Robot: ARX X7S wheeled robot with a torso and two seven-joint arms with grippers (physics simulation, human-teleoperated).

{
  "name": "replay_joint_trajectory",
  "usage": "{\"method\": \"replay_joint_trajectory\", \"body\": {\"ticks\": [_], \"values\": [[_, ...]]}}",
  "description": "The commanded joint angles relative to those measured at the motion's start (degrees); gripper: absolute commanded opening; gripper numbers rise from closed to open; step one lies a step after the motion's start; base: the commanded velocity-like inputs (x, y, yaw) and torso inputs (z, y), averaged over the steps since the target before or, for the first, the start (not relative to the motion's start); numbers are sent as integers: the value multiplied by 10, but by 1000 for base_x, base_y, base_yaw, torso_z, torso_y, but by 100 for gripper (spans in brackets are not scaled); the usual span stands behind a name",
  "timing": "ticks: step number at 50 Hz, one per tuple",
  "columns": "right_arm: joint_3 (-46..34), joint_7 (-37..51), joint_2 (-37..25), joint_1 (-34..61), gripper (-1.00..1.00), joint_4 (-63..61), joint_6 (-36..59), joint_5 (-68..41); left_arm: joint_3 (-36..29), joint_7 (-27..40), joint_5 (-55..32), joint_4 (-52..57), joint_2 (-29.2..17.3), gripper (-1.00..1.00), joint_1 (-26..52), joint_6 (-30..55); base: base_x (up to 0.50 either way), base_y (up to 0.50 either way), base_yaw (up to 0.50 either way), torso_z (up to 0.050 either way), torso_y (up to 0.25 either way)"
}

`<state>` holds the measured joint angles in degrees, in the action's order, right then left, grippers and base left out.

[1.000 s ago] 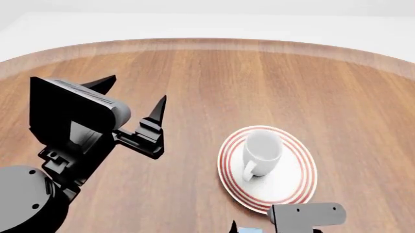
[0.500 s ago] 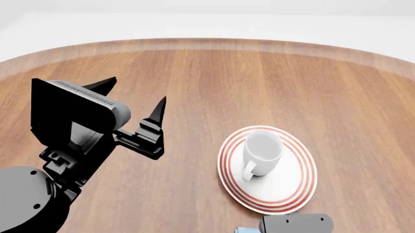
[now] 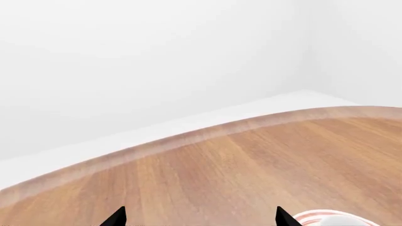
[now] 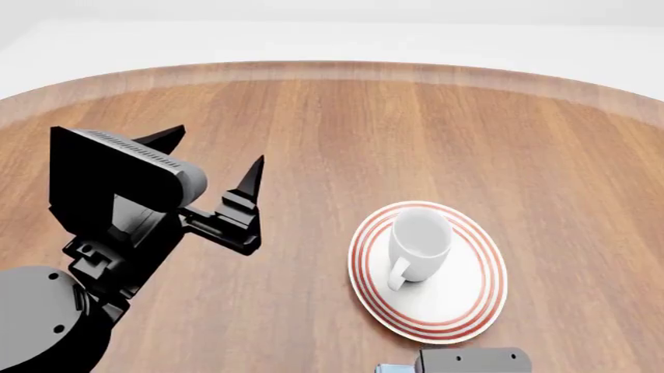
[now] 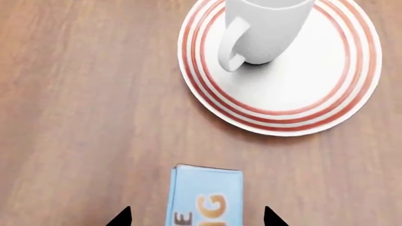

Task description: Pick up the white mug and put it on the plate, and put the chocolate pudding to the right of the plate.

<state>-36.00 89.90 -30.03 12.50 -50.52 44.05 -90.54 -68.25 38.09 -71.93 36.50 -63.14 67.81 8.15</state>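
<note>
The white mug (image 4: 418,241) stands upright on the red-ringed plate (image 4: 462,299), handle toward the near edge; both also show in the right wrist view, mug (image 5: 267,28) and plate (image 5: 314,89). The chocolate pudding (image 5: 206,195), a light blue carton with orange letters, lies flat on the wood just short of the plate. My right gripper (image 5: 196,217) is open, one fingertip on each side of the carton with gaps. In the head view only a sliver of the pudding (image 4: 390,368) shows beside the right wrist body (image 4: 472,361). My left gripper (image 4: 218,148) hovers open and empty, left of the plate.
The round wooden table's far rim (image 4: 343,71) curves across the back, with white floor beyond. In the left wrist view the plate's edge (image 3: 311,216) peeks in beside one fingertip, and the left gripper (image 3: 199,219) looks over bare wood toward the rim.
The right wrist body has dropped lower in the head view, toward the near edge and slightly left. The left arm, mug and plate have stayed put.
</note>
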Motion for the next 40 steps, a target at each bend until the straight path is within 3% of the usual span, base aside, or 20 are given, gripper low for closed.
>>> {"method": "replay_joint_trajectory", "body": {"ticks": [1, 40], "values": [[15, -21, 9, -12, 100, 7, -2, 23, 16, -16, 5, -2, 11, 100, -7, -14, 0, 0, 0, 0, 0], [13, -72, 4, -39, 100, 40, -16, 53, 17, -16, 2, -8, 11, 100, -18, -18, 0, 0, 0, 0, 0]]}}
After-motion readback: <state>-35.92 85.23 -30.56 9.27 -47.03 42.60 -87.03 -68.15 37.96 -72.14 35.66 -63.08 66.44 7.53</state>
